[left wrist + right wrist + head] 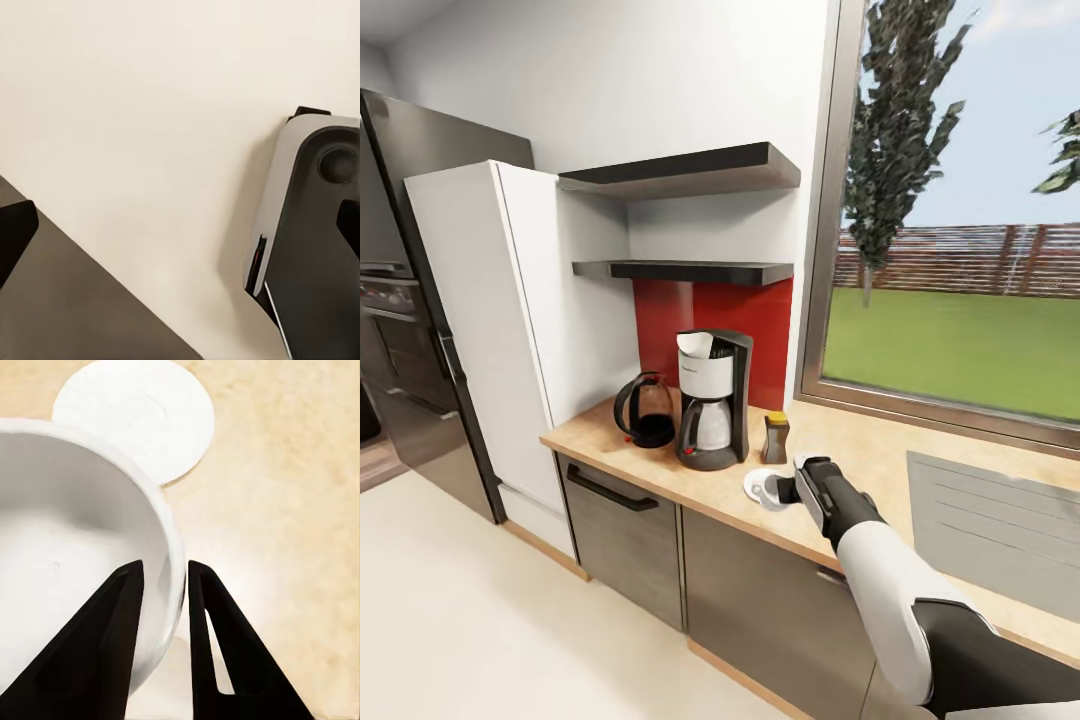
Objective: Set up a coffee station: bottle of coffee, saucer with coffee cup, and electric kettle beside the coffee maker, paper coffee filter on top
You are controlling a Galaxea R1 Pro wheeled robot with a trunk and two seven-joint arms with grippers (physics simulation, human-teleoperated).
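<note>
Above one saucer [135, 416] — one cup [67, 562]

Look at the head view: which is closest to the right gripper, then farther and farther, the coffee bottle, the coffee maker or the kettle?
From the right gripper:
1. Coffee bottle, just behind it.
2. Coffee maker, further left.
3. Kettle, leftmost, by the white cabinet.

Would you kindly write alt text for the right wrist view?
The right gripper pinches the rim of a white coffee cup, one finger inside and one outside, above a beige countertop. A round white saucer lies on the countertop beyond the cup.
</note>
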